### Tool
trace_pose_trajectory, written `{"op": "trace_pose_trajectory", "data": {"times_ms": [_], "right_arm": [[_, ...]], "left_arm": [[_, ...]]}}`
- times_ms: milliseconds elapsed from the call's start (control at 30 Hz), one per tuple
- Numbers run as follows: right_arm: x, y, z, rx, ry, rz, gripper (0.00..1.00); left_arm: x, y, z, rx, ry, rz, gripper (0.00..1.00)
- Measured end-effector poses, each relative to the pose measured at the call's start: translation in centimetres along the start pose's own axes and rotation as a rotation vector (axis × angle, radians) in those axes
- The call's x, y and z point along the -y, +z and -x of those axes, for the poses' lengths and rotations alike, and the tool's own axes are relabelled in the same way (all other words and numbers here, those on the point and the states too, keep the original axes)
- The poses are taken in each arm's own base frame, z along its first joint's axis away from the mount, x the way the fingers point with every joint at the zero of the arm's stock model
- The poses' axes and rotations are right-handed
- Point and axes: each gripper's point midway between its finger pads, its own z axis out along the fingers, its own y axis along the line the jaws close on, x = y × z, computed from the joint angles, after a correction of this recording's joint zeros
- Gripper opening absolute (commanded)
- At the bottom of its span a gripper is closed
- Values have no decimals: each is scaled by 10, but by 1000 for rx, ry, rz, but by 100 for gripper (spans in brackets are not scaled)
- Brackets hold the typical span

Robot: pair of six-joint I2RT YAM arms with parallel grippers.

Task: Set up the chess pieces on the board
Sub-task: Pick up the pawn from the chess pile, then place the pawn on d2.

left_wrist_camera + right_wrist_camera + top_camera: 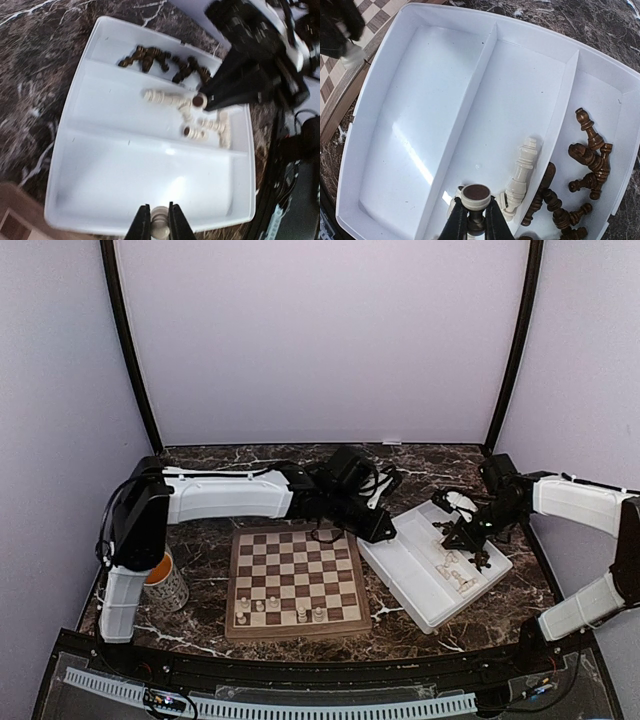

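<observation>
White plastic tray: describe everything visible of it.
The white plastic tray is glossy, rectangular with rounded corners, and split by two ridges into three long compartments. It lies flat and angled on the dark marble table, right of the checked wooden chessboard. The compartment nearest the board is empty; the middle one holds cream chess pieces lying down, the far one dark brown pieces. The right gripper, shut on a cream piece, reaches into the middle.

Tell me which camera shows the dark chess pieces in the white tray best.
The right wrist view: the dark pieces lie close and sharp in the tray's end compartment. The left wrist view shows them smaller and blurred. In the top view they are too small to make out.
</observation>
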Motion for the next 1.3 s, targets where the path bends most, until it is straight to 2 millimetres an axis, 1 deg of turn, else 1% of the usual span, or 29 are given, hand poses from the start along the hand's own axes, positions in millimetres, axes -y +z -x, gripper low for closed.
{"op": "trace_pose_trajectory", "data": {"times_ms": [33, 67, 200, 300, 333, 500, 567, 633, 700, 867, 1000, 1300], "right_arm": [[0, 0, 0, 2, -1, -1, 11], [1, 0, 1, 3, -1, -2, 11], [1, 1, 2, 8, -3, -3, 11], [1, 2, 2, 6, -1, 1, 11], [1, 2, 1, 4, 0, 3, 11], [1, 4, 1, 2, 5, 8, 12], [1, 4, 1, 2, 7, 8, 12], [1, 4, 1, 2, 8, 8, 12], [1, 4, 1, 2, 8, 9, 12], [1, 4, 1, 2, 10, 9, 12], [1, 4, 1, 2, 11, 9, 12], [1, 4, 1, 2, 11, 9, 13]], "left_arm": [[-2, -12, -11, -35, 46, 50, 4], [0, -23, -17, -54, 83, 78, 4], [11, -75, -55, -127, 254, 162, 4], [12, -97, -85, -187, 325, 192, 4], [9, -100, -94, -208, 335, 207, 4], [-33, -111, -141, -329, 337, 337, 4], [-50, -121, -161, -374, 332, 387, 4], [-57, -128, -170, -390, 330, 416, 4], [-62, -134, -174, -396, 327, 440, 4], [-67, -137, -178, -398, 315, 465, 4], [-70, -139, -187, -416, 304, 472, 4], [-63, -154, -192, -395, 281, 442, 4]]}}
